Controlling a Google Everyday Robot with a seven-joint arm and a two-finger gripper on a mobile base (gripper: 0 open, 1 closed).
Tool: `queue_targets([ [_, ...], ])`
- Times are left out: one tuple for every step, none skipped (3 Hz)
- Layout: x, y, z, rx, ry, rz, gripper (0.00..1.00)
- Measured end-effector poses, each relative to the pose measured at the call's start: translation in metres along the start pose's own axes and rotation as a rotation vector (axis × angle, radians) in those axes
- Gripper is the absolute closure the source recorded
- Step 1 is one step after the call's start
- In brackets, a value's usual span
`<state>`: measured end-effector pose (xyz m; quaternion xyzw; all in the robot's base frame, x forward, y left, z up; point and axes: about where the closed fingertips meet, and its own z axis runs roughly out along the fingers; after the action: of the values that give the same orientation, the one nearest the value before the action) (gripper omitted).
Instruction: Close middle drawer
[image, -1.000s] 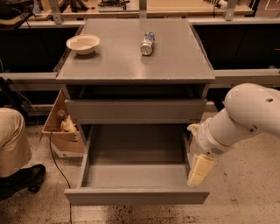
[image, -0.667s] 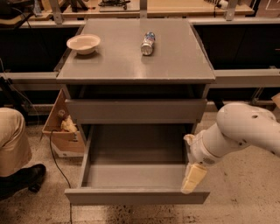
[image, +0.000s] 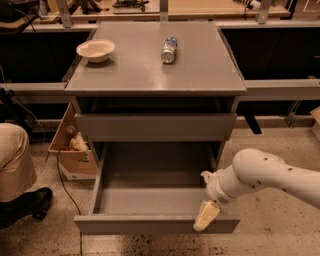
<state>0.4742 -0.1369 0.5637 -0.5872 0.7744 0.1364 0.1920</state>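
Middle drawer (image: 150, 200): pulled far out toward the near side, grey floor bare, flat front panel closest to camera. It is well short of closed.

Gripper (image: 206, 216): at the drawer's near right corner, hanging down across the top edge of the front panel, tip over the outer face. It is fully open, and nothing appears to be held. Contact with the panel is likely but not certain. White arm (image: 270, 175) comes in from the right, low.

Upper drawer front (image: 155, 127): directly above and farther back, overhanging the rear of the open drawer. Cabinet top (image: 155, 70) carries a pale bowl (image: 95, 50) far left and a can (image: 170, 49) lying on its side near centre.

To the left: an open cardboard box (image: 70, 150) against the cabinet side, a dark cable (image: 65, 185) trailing across the floor past the drawer's left corner, and a person's leg (image: 15, 160) at the left edge.

Risks as I judge them:
- Contact point sits far right of centre. A push there could rack the drawer on its runners and jam it partway.
- If the gripper is hooked over the lip rather than against the outer face, it travels in with the drawer and could be pinched under the upper front.
- A hard shove would jolt the cabinet, and the can on its side could roll off.
- A glancing push may slip off the smooth, handleless face.
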Motion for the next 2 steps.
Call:
queue_targets([
  [0.006, -0.006, 0.047, -0.001, -0.050, 0.018, 0.00],
  [0.000, -0.017, 0.085, 0.005, -0.104, 0.019, 0.00],
])
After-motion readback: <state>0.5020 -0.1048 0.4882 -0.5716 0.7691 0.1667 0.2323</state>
